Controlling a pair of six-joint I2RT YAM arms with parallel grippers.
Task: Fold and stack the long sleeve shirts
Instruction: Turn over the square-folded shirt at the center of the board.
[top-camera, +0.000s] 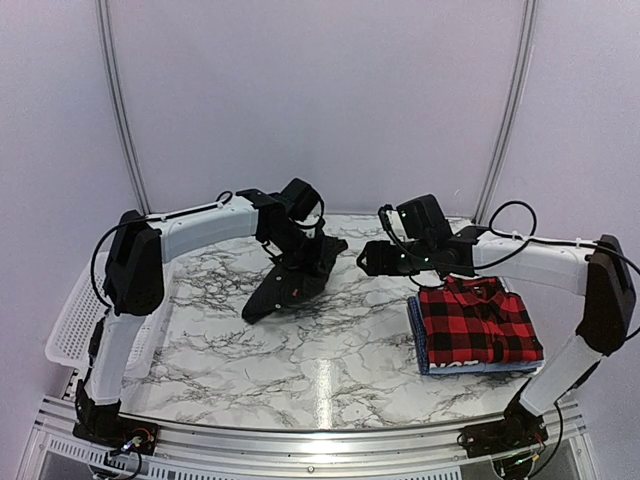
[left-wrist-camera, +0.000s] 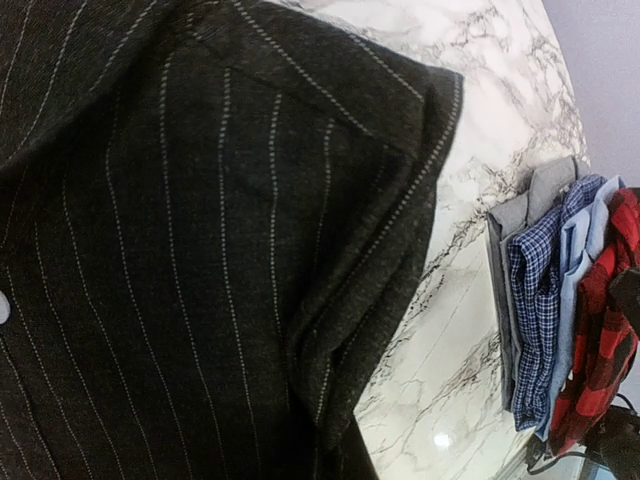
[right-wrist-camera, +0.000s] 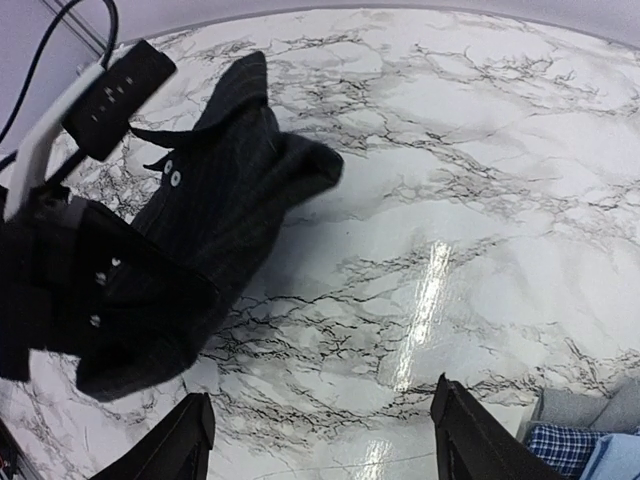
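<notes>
Basket (top-camera: 66, 322) at left (white mesh), pinstripe shirt (top-camera: 290, 285) half-raised, plaid shirt (top-camera: 480, 325) stacked

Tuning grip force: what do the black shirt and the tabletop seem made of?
Black shirt: soft woven cloth, matte, perhaps cotton or a blend; fine light pinstripes, visible weave, limp folds. Tabletop: glossy white marble pattern, dark veins, bright glare spot; real stone or printed laminate, I cannot tell.
</notes>
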